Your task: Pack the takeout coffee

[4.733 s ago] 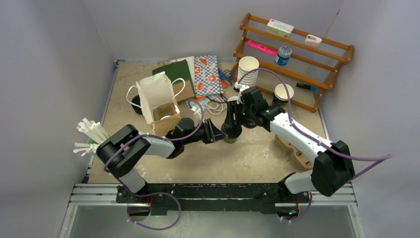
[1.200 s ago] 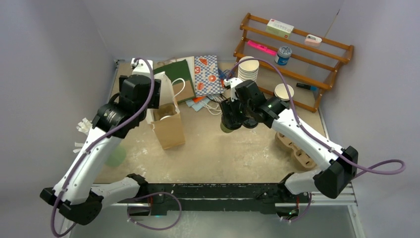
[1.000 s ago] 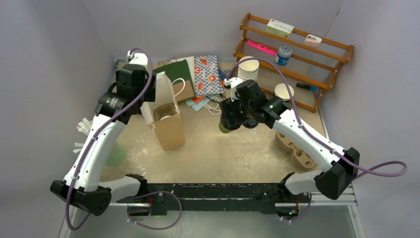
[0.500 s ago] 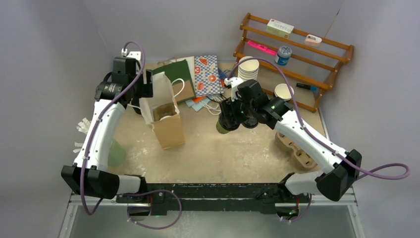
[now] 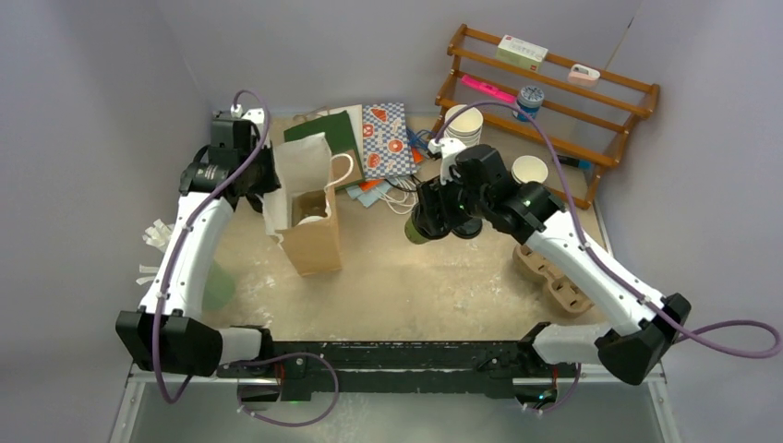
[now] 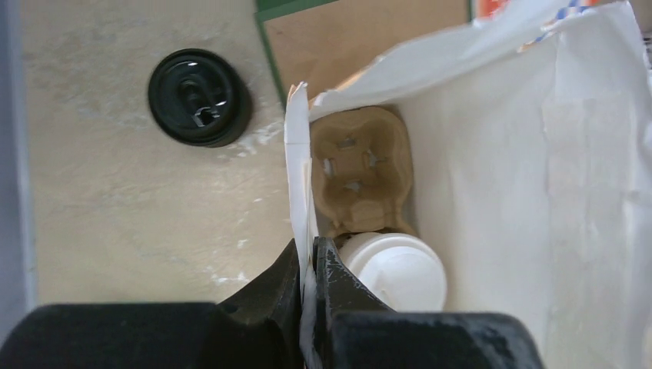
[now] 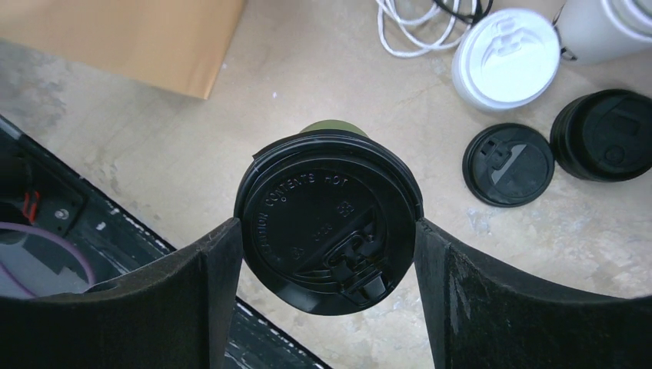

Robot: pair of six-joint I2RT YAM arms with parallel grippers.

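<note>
Surface: sandy counter [image 5: 415, 286] between grey walls, wooden rack [image 5: 554, 92] at the back, brown paper bag [image 5: 314, 242] standing open on the left half
Left hold: left fingers [image 6: 310, 265] pressed together on the bag's white-lined wall at its rim, keeping the mouth open
Right hold: right fingers [image 5: 423, 226] clamped on the black-lidded cup [image 7: 329, 231], one on each side at the lid's rim
Cups: white-lidded cup [image 6: 396, 269] sits low in the bag, against a pulp carrier [image 6: 357, 165]; the black-lidded one is in my grip near mid-counter, right of the bag and apart from it
Handling: I judge thin paper walls that dent under a hard squeeze and a lid that could pop off; weight unknown; safer to hold the body just under the lid, upright
Left arm: reaches far forward along the left wall, wrist bent down over the bag
Right arm: stretches diagonally inward, wrist pointing down, cup seemingly clear of the counter and strongly tilted
</note>
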